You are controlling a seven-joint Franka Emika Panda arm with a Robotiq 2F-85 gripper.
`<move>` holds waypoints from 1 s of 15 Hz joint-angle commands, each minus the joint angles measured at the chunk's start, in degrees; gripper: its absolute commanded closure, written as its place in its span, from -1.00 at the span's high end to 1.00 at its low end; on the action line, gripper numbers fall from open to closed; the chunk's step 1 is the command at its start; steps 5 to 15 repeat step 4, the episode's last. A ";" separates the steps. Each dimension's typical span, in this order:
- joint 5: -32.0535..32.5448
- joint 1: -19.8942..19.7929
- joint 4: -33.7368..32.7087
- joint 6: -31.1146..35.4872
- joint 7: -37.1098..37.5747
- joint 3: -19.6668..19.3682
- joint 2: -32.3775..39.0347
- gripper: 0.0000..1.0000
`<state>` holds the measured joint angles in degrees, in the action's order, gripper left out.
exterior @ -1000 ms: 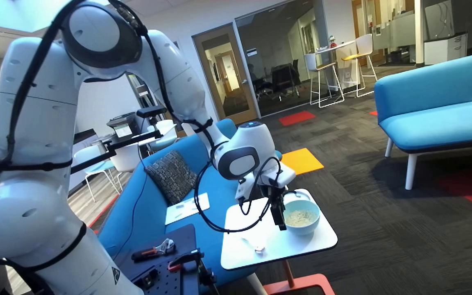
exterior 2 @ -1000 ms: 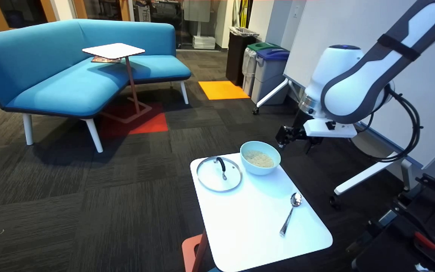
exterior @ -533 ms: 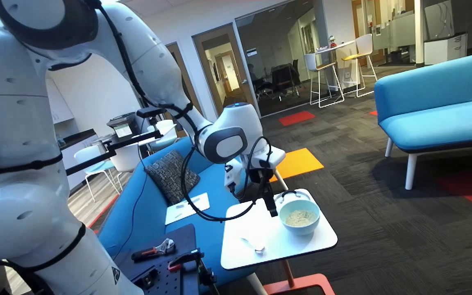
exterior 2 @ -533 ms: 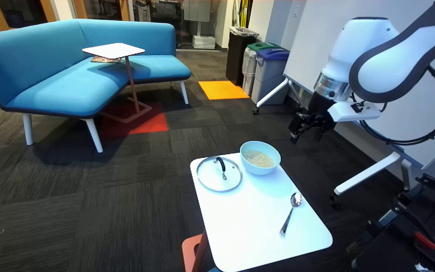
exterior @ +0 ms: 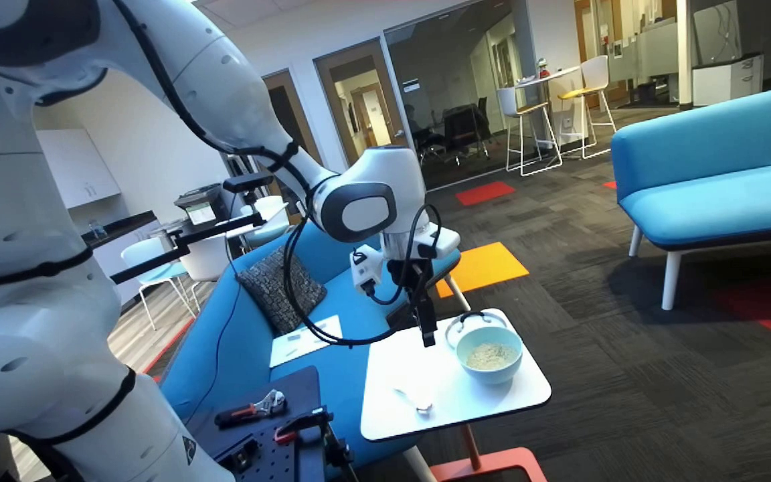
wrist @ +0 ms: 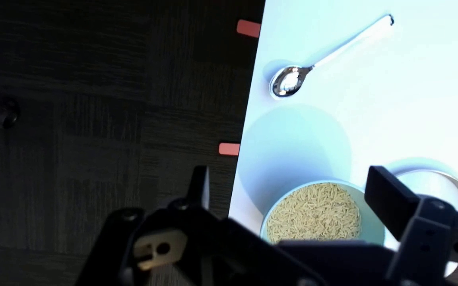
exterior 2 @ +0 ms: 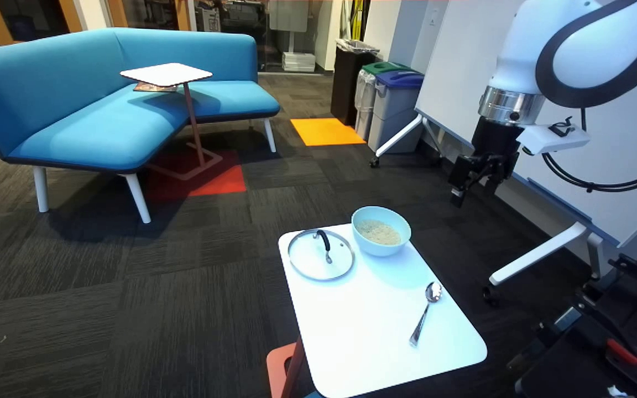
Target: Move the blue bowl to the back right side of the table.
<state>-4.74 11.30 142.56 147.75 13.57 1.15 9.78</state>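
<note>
Wrist cam rides right on the black two-finger gripper point(wrist: 288, 172), staring down, super close. In an exterior view the white robot arm point(exterior: 228, 94) crowds the lens: that camera's well back from the gripper, kinda tilted, facing the glass-walled room point(exterior: 459, 87) far behind it. In an exterior view the camera looks down across the small white rounded-square tabletop point(exterior 2: 371, 315) below the gripper, toward the bright blue sofa point(exterior 2: 103, 127) way beyond it. All three share the tabletop, the light-blue round bowl point(exterior 2: 381, 213) and the shiny metal spoon point(wrist: 294, 77).
</note>
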 commanded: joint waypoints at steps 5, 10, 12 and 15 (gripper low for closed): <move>0.33 -2.19 -0.10 -1.27 -0.63 2.12 -0.09 1.00; 0.33 -2.19 -0.10 -1.27 -0.63 2.12 -0.09 1.00; 0.33 -2.19 -0.10 -1.27 -0.63 2.12 -0.09 1.00; 0.33 -2.19 -0.10 -1.27 -0.63 2.12 -0.09 1.00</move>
